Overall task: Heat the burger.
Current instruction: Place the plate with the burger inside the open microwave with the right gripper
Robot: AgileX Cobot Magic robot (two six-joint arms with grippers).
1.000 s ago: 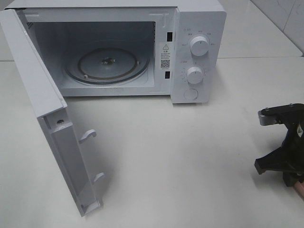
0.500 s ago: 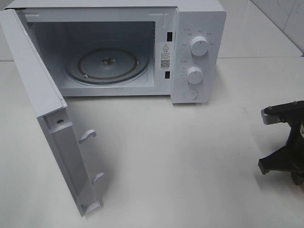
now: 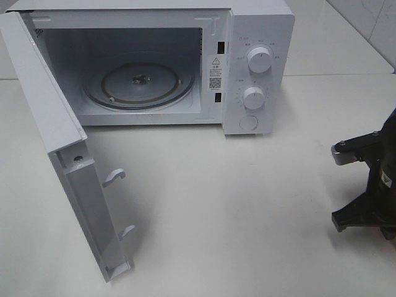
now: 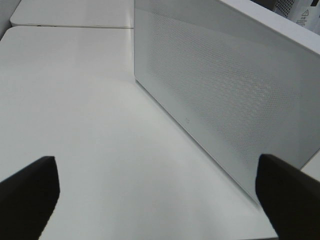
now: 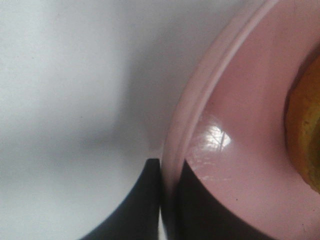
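Note:
In the right wrist view my right gripper (image 5: 170,172) is shut on the rim of the pink plate (image 5: 240,100), one black finger on each side of the rim. An orange-brown edge of the burger (image 5: 306,135) shows on the plate. In the exterior high view only the right arm (image 3: 371,192) and a sliver of the plate show at the right edge; the burger is out of view there. The white microwave (image 3: 257,68) stands open with its glass turntable (image 3: 139,83) bare. My left gripper (image 4: 159,195) is open and empty beside the microwave door (image 4: 225,90).
The microwave door (image 3: 62,154) swings out to the left toward the table's front. Two knobs (image 3: 258,60) and a button sit on the right panel. White tabletop (image 3: 235,198) lies between the microwave and the right arm.
The right arm has shifted slightly right, then back left, at the frame's edge. A pinkish sliver seen below it one second ago still shows. The microwave has not moved.

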